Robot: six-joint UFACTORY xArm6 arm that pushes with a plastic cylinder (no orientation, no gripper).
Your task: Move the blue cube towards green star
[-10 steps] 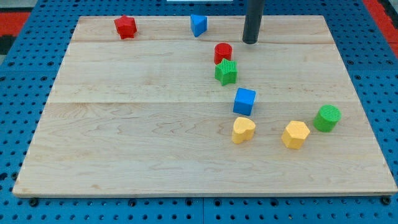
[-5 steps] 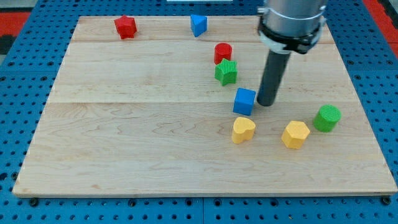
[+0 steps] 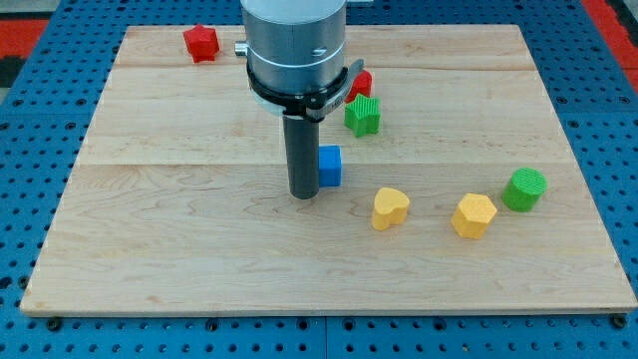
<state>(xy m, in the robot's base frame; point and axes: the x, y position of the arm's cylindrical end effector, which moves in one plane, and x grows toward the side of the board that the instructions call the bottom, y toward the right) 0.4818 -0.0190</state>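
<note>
The blue cube (image 3: 330, 166) sits near the middle of the wooden board (image 3: 179, 229), partly hidden behind the rod. My tip (image 3: 303, 193) rests on the board right against the cube's left side. The green star (image 3: 363, 116) lies above and to the right of the cube, a short gap away.
A red cylinder (image 3: 362, 83) touches the green star's upper edge, partly hidden by the arm. A red star (image 3: 200, 42) is at the view's top left. A yellow heart (image 3: 390, 207), a yellow hexagon block (image 3: 474, 214) and a green cylinder (image 3: 524, 188) lie at the right.
The tip swept from the cube's right side across to its left side. The blue cube slid leftward. The arm body now hides the other blue block at the view's top.
</note>
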